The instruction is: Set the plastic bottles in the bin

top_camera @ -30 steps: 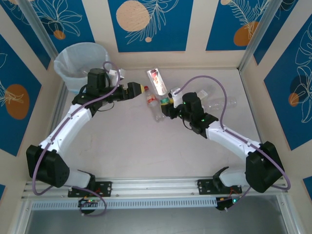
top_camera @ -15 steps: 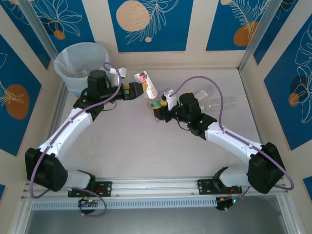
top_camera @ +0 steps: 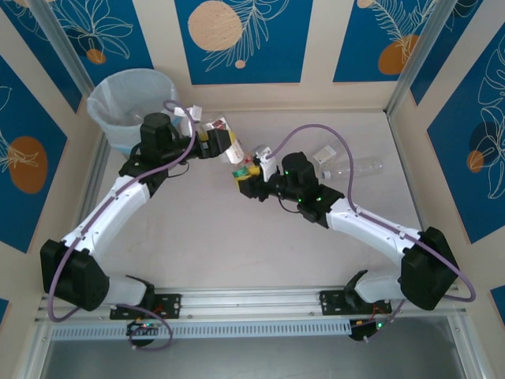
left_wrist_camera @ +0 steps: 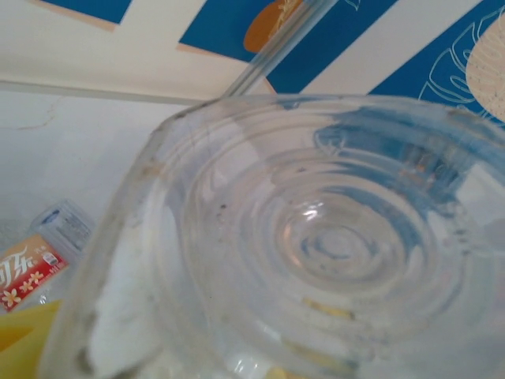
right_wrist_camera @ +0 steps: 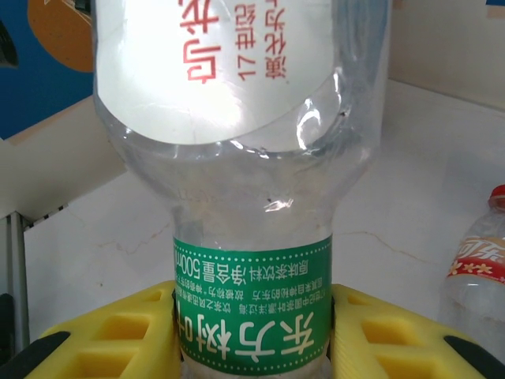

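Observation:
My left gripper is closing on a clear plastic bottle with a red and white label, held off the table, just right of the bin. That bottle's ribbed base sits right against the left wrist camera. The bin is round and grey, lined with a translucent bag. My right gripper is shut on the same plastic bottle, with green and white labels, its yellow fingers on both sides. In the top view the right gripper is at mid-table.
Two clear bottles lie on the table at the back right, near the right arm. A red-capped bottle lies on the table below the right gripper. That bottle has an orange-red label. Walls close in the table.
The left arm has barely moved. The right arm has moved left across the table with its green-labelled bottle.

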